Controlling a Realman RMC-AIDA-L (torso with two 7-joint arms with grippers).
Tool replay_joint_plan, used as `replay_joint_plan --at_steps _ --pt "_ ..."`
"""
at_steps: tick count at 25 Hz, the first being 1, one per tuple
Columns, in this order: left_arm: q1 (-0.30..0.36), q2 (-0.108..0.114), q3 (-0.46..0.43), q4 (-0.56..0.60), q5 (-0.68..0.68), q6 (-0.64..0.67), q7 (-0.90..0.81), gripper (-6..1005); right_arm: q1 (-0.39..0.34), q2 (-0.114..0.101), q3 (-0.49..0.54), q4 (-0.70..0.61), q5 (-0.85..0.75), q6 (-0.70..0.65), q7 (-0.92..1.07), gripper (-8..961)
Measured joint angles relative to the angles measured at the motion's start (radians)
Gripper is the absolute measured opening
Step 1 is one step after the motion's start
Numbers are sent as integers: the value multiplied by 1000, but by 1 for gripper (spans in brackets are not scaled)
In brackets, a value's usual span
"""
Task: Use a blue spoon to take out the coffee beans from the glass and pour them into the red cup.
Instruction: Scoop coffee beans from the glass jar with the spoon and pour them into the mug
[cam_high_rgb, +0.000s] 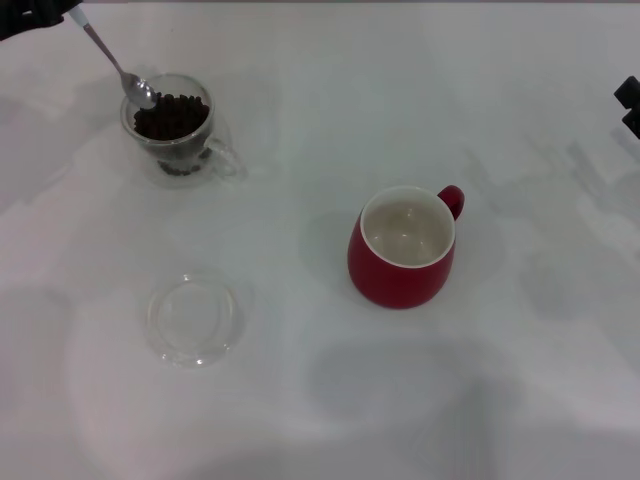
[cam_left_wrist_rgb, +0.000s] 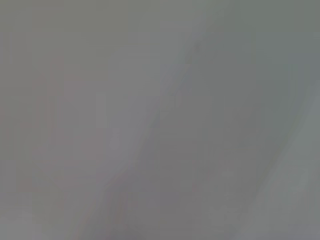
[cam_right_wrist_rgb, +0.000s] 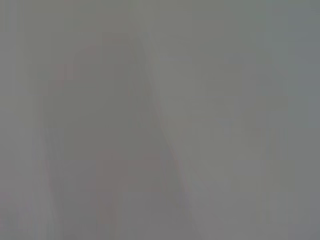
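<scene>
The left gripper (cam_high_rgb: 40, 17) is barely in frame, up at the far-left corner of the head view. It's got the blue spoon (cam_high_rgb: 112, 60) by the handle end, so the jaws are pinched on it, though only a dark sliver of the gripper shows. The right gripper (cam_high_rgb: 629, 103) is parked off at the right edge and its jaws are open. Both wrist views are just grey blur, no help there.

The spoon's long axis slants down from the gripper, away from that corner, with the metal bowl right at the far-left rim of the glass (cam_high_rgb: 176, 128), touching or just above the coffee beans (cam_high_rgb: 171, 116). The glass's clear handle points toward the red cup (cam_high_rgb: 404, 248), which stands well apart, centre-right on the white table (cam_high_rgb: 300, 400), with its own handle pointing to the back right. Looks empty inside. A flat clear saucer (cam_high_rgb: 193, 320) lies nearer the robot, out of the way.

For the scoop, I'd push the bowl down into the heap and then level it before lifting, because a tilted spoon sheds beans on the long carry. Also go easy against the rim, since that glass looks light enough to tip.
</scene>
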Motion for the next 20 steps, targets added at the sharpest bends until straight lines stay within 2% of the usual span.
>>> replay_joint_plan --at_steps 9,20 --pt "-74 -37 1 19 122 -134 2 126 -3 1 1 -8 0 37 -4 755" --pt "-84 -54 0 80 125 -231 29 126 -3 1 9 -13 6 44 -4 755"
